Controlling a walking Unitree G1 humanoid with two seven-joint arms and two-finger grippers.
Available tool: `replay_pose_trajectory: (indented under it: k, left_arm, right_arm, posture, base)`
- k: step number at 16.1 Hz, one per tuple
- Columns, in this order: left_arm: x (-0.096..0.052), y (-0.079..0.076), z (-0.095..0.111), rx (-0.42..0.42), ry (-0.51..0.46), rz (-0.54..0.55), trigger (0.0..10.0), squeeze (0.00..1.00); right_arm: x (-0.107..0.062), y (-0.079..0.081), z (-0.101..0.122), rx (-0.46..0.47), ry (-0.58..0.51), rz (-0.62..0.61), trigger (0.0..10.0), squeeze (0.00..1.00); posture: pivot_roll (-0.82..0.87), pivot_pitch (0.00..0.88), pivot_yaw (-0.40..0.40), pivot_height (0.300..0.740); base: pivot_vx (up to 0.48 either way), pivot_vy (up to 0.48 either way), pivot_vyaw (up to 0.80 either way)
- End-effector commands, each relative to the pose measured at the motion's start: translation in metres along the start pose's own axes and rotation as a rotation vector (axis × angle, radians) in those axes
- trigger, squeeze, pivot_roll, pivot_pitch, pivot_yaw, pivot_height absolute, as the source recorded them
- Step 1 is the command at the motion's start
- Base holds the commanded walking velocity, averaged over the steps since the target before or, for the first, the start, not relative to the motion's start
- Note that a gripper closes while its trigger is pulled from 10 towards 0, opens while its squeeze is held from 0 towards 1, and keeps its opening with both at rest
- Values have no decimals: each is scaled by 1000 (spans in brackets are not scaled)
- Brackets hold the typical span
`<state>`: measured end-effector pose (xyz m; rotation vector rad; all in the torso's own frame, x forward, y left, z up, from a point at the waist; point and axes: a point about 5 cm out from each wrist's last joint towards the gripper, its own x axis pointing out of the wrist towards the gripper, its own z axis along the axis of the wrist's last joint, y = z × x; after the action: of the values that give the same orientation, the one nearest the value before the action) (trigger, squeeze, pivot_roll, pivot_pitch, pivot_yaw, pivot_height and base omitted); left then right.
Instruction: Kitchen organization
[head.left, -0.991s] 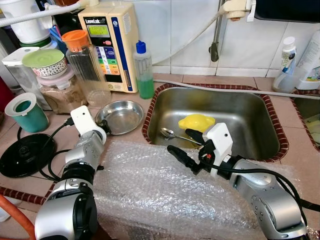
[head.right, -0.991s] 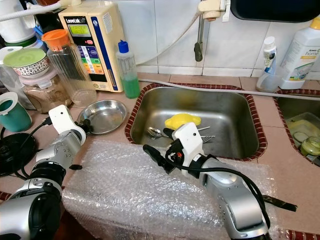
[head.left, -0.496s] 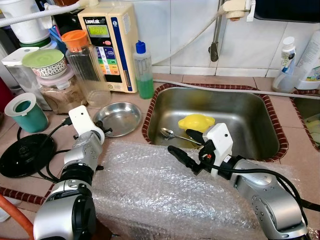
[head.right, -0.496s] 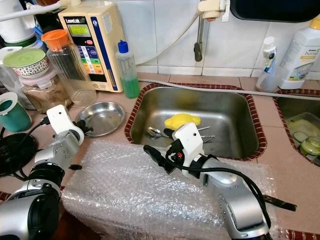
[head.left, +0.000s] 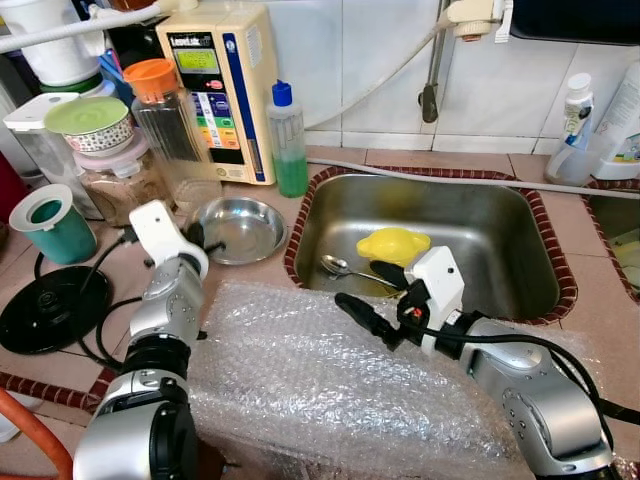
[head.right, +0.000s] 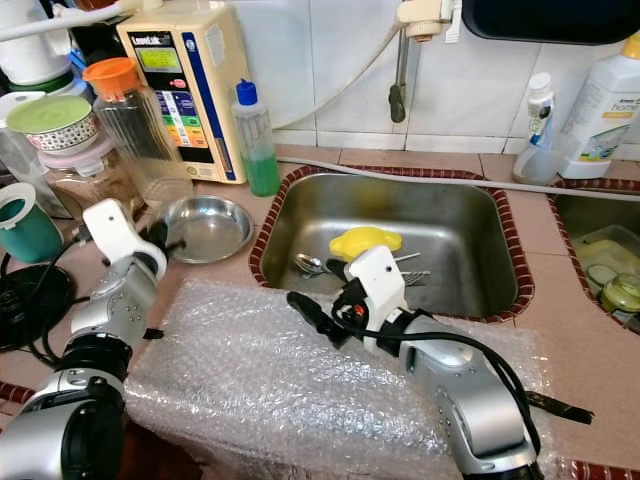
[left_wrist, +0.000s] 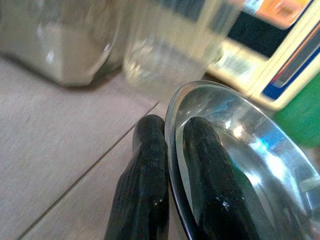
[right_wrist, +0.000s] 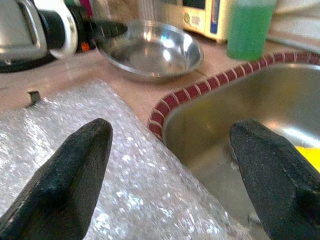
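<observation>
Steel bowl: it sits on my desk just left of the sink, in front of the clear jug with the orange lid and near the green soap bottle.
Left pincer: clamped on the bowl's near-left rim. My left wrist view shows this plainly, one black finger outside the rim and the other inside the bowl; from my head views the fingers are mostly hidden behind my white wrist housing.
Right pincer: fingers wide apart, holding nothing, hovering over the near-left edge of the sink above the bubble wrap.
Bubble wrap: a big sheet spread across the near part of the desk, under my right forearm.
Sink contents: a yellow piece and a spoon, seen from my head views; my right wrist view catches just a sliver of yellow, plus the red tile border and the bowl beyond it.
Far left: a teal cup, a black round base and the cream water unit against the wall.
</observation>
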<state>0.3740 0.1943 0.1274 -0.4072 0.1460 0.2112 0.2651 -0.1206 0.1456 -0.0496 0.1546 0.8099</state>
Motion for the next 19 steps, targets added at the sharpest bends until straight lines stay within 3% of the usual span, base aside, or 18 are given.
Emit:
replay_pose_trajectory:
  k: [1,2,4,7,8,12,17,19]
  left_arm:
    - [2,-9,20,-12,-83,-40,0,0]
    - [0,-19,28,77,-153,-97,0,0]
    - [-4,-34,30,33,-187,-181,0,0]
    - [-17,-68,28,-14,-247,-382,0,0]
    - [-18,-72,28,-18,-250,-405,0,0]
    - [-38,-108,23,15,-294,-607,0,0]
    - [-46,-114,19,1,-296,-646,0,0]
    - [-49,-116,22,-18,-306,-666,0,0]
  right_arm:
    - [1,-4,5,-4,-15,-17,10000,0]
    - [4,-21,8,-12,-33,-158,10000,0]
    - [5,-32,13,33,-76,-252,10000,0]
    - [9,-36,22,116,-171,-298,10000,0]
    - [9,-36,24,129,-190,-305,10000,0]
    - [22,-40,48,291,-356,-340,10000,0]
    - [31,-37,50,324,-369,-335,10000,0]
    - [37,-44,49,330,-346,-389,10000,0]
  posture:
    - [-78,0,113,740]
    - [-79,0,116,740]
    - [-76,0,118,740]
    - [-78,0,123,740]
    - [-79,0,124,740]
    - [-78,0,125,740]
    - [-77,0,121,740]
    - [-81,0,122,740]
  base:
    - [0,0,0]
    - [0,0,0]
    - [0,0,0]
    - [0,0,0]
    - [0,0,0]
    - [0,0,0]
    - [0,0,0]
    - [0,0,0]
